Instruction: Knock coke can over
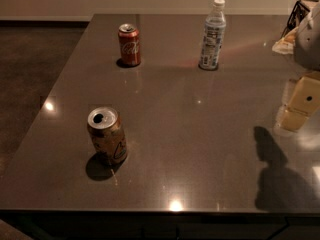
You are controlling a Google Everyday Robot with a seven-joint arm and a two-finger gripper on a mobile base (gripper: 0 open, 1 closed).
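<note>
**Camera view.** A dark grey, glossy table fills most of the frame. A brown floor lies to its left and a pale wall runs behind its far edge.

The coke can, red with white script and a silver top, stands upright on the far left part of the table. Nothing touches it. To its right, at about the same depth, a clear plastic bottle with a white cap and a printed label also stands upright. Nearer the camera, on the left half, a gold-orange can stands with its opened silver top facing up and casts a dark shadow at its base.

The gripper enters at the right edge of the frame. It is a cream-coloured body hanging low over the right side of the table and pointing downward. A grey arm segment rises above it along the same edge and is cut off by the frame. Whether the gripper is spread or pressed together cannot be told from this angle. It is well apart from the coke can, and the bottle stands between the two across the width of the table.

The arm's shadow falls on the near right part of the tabletop. At the far right corner, a black wire frame is partly hidden behind the arm.
</note>
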